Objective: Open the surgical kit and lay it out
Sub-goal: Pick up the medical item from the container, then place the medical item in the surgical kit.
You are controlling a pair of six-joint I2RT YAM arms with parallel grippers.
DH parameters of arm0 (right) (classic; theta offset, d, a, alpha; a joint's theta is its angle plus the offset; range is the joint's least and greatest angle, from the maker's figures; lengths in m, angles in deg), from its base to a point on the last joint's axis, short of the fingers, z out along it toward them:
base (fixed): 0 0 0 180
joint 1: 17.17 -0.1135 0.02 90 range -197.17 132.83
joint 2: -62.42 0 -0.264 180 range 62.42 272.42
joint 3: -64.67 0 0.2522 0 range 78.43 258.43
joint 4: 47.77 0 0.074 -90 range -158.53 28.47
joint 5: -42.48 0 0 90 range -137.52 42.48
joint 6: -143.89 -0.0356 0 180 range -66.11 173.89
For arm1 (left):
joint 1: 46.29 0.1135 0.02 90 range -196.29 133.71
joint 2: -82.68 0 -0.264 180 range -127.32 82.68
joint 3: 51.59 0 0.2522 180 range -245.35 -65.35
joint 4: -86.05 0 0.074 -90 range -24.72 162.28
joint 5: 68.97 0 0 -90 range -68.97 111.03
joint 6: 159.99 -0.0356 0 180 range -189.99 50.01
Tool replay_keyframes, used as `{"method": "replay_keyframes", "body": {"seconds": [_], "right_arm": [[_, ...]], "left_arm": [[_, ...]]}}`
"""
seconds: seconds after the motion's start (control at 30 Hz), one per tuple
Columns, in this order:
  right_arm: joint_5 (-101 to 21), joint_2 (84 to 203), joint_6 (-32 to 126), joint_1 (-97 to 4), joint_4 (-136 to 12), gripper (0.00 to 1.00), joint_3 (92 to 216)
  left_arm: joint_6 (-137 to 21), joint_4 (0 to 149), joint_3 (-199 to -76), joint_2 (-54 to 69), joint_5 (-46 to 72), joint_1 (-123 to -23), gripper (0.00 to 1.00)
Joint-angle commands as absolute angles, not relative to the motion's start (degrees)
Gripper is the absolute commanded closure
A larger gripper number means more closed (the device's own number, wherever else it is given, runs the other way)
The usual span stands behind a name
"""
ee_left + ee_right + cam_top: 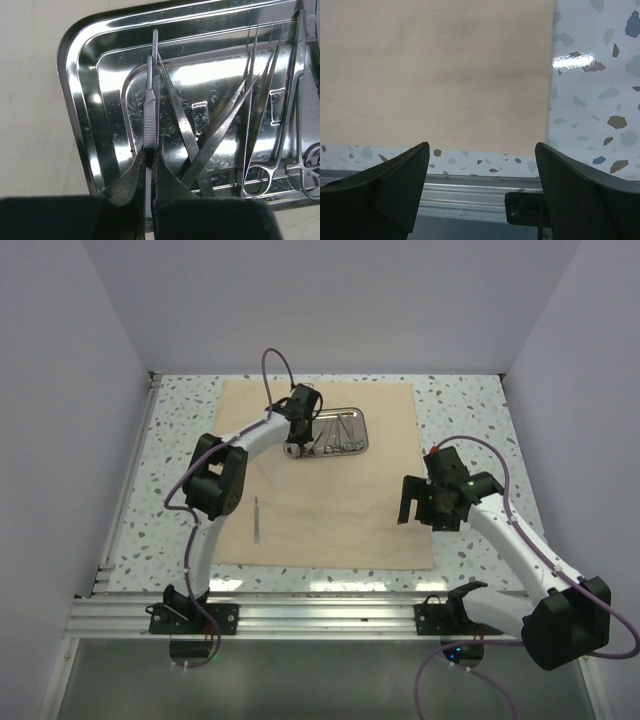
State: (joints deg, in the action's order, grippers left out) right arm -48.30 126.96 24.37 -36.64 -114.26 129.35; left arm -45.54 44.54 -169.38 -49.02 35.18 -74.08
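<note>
The beige cloth wrap (pixel 330 490) lies spread flat on the table. The steel tray (pixel 358 442) sits on its far part and holds several silver tools. My left gripper (pixel 298 432) is at the tray's left end. In the left wrist view the left gripper (pixel 148 156) is shut on a thin silver scalpel handle with a ribbed grip (pixel 151 112) that lies in the tray (pixel 75 75). Tweezers (pixel 186 131) and ring-handled scissors (pixel 280 130) lie to its right. One thin tool (pixel 256 519) lies alone on the cloth's near left. My right gripper (pixel 414 502) is open and empty over the cloth's right edge.
In the right wrist view the right gripper (pixel 482 147) hangs over the cloth's near right corner (pixel 435 70) and the speckled table (pixel 600 100). The aluminium rail (pixel 470 192) runs along the near edge. White walls enclose the table on three sides.
</note>
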Motion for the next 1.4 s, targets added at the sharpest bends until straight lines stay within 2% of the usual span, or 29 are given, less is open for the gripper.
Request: {"method": "replay_keyframes", "body": {"seconds": [0.0, 0.2, 0.5, 0.67, 0.8, 0.93, 1.37], "right_arm": [[-49.0, 127.0, 25.1, -36.4, -113.4, 0.10, 131.7], [-49.2, 126.8, 25.1, -36.5, -113.5, 0.10, 131.5], [-49.4, 125.7, 24.8, -36.5, -113.4, 0.10, 131.7], [-49.4, 125.2, 24.8, -36.4, -113.3, 0.10, 132.0], [-49.1, 124.7, 24.9, -36.6, -112.9, 0.10, 132.1], [-48.7, 124.4, 25.0, -36.4, -112.4, 0.10, 132.0], [-45.3, 123.4, 25.0, -36.4, -109.0, 0.10, 129.2]], "left_arm": [[-44.9, 40.5, -166.2, -53.5, 30.8, -74.1, 1.00], [-46.2, 38.3, -171.3, -52.3, 32.2, -74.1, 1.00], [-47.7, 32.7, -186.0, -51.0, 33.0, -74.1, 1.00], [-47.9, 31.7, -185.9, -48.5, 33.8, -74.1, 1.00], [-47.8, 31.6, -182.3, -45.5, 34.9, -74.1, 1.00], [-47.0, 33.4, -173.5, -39.3, 36.0, -74.1, 1.00], [-41.1, 33.7, -142.8, -11.4, 37.4, -74.8, 1.00]]}}
